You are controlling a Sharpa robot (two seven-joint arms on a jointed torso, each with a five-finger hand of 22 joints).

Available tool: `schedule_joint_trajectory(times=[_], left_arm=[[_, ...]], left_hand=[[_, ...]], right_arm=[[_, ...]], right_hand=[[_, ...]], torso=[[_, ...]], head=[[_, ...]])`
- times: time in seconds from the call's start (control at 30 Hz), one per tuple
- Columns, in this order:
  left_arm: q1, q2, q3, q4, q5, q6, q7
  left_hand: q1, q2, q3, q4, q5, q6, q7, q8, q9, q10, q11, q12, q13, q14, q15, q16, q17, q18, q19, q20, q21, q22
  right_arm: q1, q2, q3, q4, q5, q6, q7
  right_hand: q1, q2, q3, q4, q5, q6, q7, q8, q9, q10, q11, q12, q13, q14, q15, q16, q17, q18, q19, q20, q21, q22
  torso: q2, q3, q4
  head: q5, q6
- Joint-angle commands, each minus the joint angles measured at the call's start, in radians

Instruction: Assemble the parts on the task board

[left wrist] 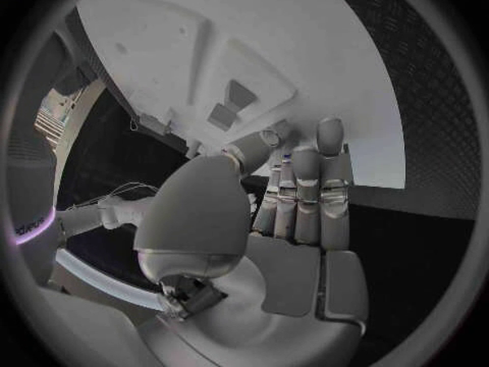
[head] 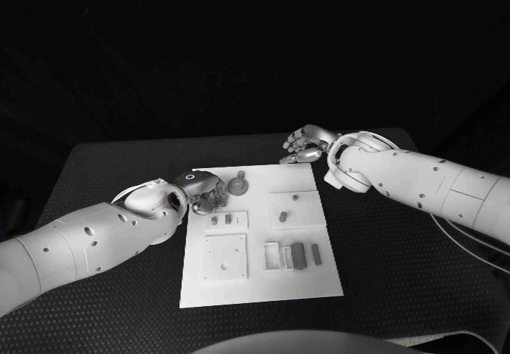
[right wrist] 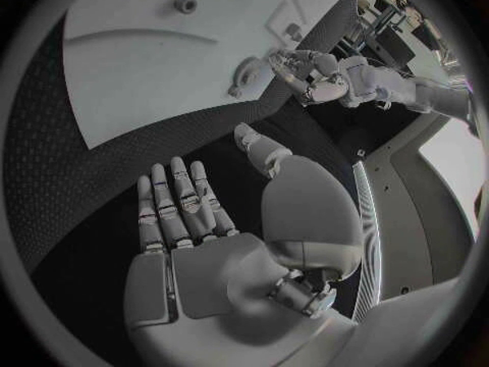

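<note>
A: Where do the parts lie?

B: On the task board [head: 260,291], the white plate at the middle of the black table [head: 117,169]. A round part [head: 238,184] sits near the board's far edge, just beside my left hand [head: 208,195]. A small oval part [head: 283,217] rests in a raised square, and several bar-shaped parts [head: 298,255] stand together nearer me.

A: What is each hand doing?

B: My left hand hovers over the board's far-left corner, fingers extended side by side, grasping nothing that I can see. My right hand [head: 305,144] is off the board, beyond its far-right corner, released and empty, fingers apart over the table.

A: How should the step go?

B: I judge the round part is next. I should lower my left fingers onto its rim squarely, pinch before lifting, and keep my right hand clear of the board.
</note>
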Motion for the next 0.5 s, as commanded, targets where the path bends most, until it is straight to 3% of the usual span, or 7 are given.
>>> schedule_joint_trajectory(times=[0.03, 0.2, 0.37, 0.43, 0.5], left_arm=[[-0.002, -0.006, -0.001, -0.007, 0.002, -0.009, 0.000], [-0.002, -0.027, 0.000, -0.017, 0.052, -0.050, 0.009], [0.005, -0.055, 0.025, -0.014, 0.175, -0.072, 0.025], [0.012, -0.066, 0.032, -0.009, 0.271, -0.076, 0.030], [0.022, -0.082, 0.038, -0.005, 0.470, -0.077, 0.036]], left_hand=[[0.003, -0.005, -0.001, -0.005, 0.004, -0.006, -0.001, -0.001, 0.002, -0.029, 0.021, -0.003, 0.001, 0.001, 0.009, 0.005, 0.001, 0.077, -0.001, 0.009, -0.007, 0.021], [-0.007, -0.008, -0.005, -0.001, 0.004, -0.005, 0.004, 0.001, 0.002, -0.027, 0.022, 0.000, 0.005, 0.001, 0.010, 0.005, 0.001, 0.078, 0.000, 0.011, -0.007, 0.021], [-0.059, -0.021, -0.025, 0.012, 0.002, -0.004, 0.010, 0.004, 0.004, -0.030, 0.026, 0.001, 0.012, -0.038, 0.014, -0.027, -0.014, 0.070, -0.041, 0.021, -0.032, 0.013], [-0.077, -0.023, -0.031, 0.015, 0.003, -0.005, 0.010, 0.006, 0.006, -0.030, 0.028, 0.003, 0.015, -0.070, 0.018, -0.058, -0.027, 0.062, -0.076, 0.028, -0.058, 0.003], [-0.101, -0.023, -0.041, 0.017, 0.003, -0.007, 0.010, 0.009, 0.008, -0.026, 0.031, 0.006, 0.023, -0.119, 0.023, -0.114, -0.053, 0.046, -0.131, 0.040, -0.103, -0.019]], right_arm=[[0.000, 0.000, 0.000, 0.001, 0.000, 0.000, 0.009], [0.000, -0.002, 0.000, 0.001, 0.000, 0.000, 0.009], [0.000, -0.006, 0.000, -0.004, 0.001, -0.004, 0.016], [0.000, -0.008, 0.000, -0.004, 0.001, -0.007, 0.019], [0.000, -0.013, 0.000, -0.001, 0.001, -0.007, 0.024]], right_hand=[[0.000, 0.006, -0.004, 0.002, -0.001, -0.008, 0.045, 0.007, 0.000, 0.000, 0.004, -0.007, -0.002, 0.002, 0.007, 0.006, 0.001, -0.010, 0.002, 0.000, -0.007, 0.022], [0.000, 0.006, -0.004, 0.002, -0.001, -0.008, 0.045, 0.007, 0.000, 0.000, 0.004, -0.007, -0.002, 0.002, 0.007, 0.006, 0.001, -0.010, 0.003, 0.000, -0.007, 0.022], [0.007, 0.013, -0.004, -0.005, -0.001, -0.006, 0.046, 0.009, 0.000, 0.002, 0.006, -0.005, -0.001, 0.012, 0.009, 0.013, 0.004, -0.006, 0.009, -0.002, -0.006, 0.022], [0.010, 0.018, -0.006, -0.014, -0.001, -0.004, 0.049, 0.011, 0.000, 0.007, 0.007, -0.003, 0.000, 0.017, 0.009, 0.016, 0.004, 0.000, 0.024, -0.004, -0.002, 0.020], [0.013, 0.025, -0.010, -0.029, -0.001, 0.000, 0.050, 0.013, 0.000, 0.014, 0.008, -0.001, 0.000, 0.027, 0.008, 0.022, 0.005, 0.009, 0.045, -0.007, -0.001, 0.016]], torso=[[0.000, 0.0002, -0.0003], [-0.001, 0.0011, -0.0009], [-0.002, 0.0017, -0.0008], [-0.002, 0.0012, -0.0006], [-0.001, 0.0012, -0.0003]], head=[[0.001, 0.002], [0.000, 0.005], [-0.005, 0.013], [-0.007, 0.016], [-0.009, 0.024]])
